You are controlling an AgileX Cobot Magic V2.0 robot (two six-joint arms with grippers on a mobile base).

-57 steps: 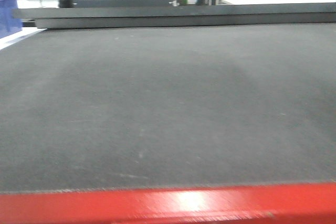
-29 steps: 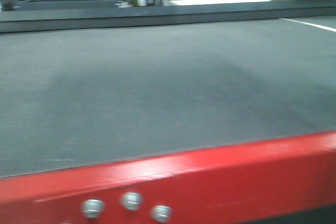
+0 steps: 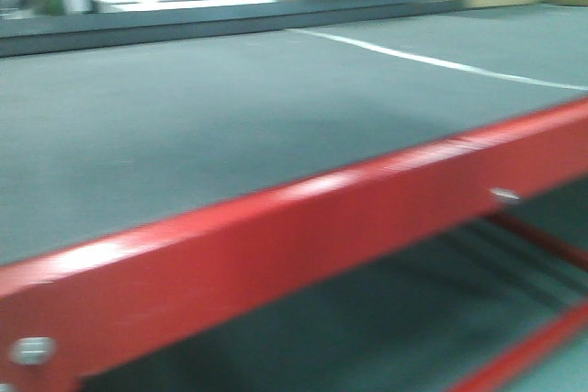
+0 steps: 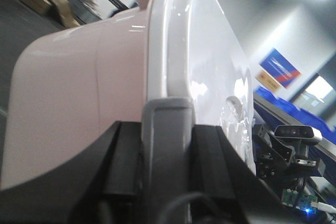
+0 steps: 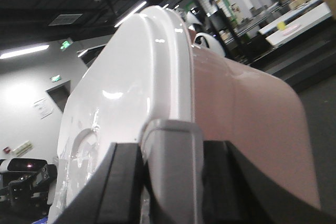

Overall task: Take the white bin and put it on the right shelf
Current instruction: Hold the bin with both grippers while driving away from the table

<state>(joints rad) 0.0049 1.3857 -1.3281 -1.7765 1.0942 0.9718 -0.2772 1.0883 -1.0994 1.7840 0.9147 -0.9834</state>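
Note:
The white bin [image 4: 79, 87] fills the left wrist view, turned on its side, with a pale pink body and a flat white lid [image 4: 210, 66]. My left gripper [image 4: 167, 132] is shut on the bin at a grey clip [image 4: 167, 119] on its rim, one black jaw on each side. The bin also fills the right wrist view [image 5: 252, 129]. My right gripper [image 5: 170, 169] is shut on a matching grey clip [image 5: 170, 140] at the opposite end. The bin and both grippers are out of the front view. The right shelf is not in view.
The front view shows a dark grey matted table [image 3: 184, 126] with a red front rail [image 3: 276, 236] slanting across the frame, and red braces and shaded floor under it at the right. A white line [image 3: 432, 61] crosses the mat. A white desk and beige boxes stand behind.
The front view has swung to the right: the red rail now runs diagonally, the table's underside shows at the right, and the background has slid left.

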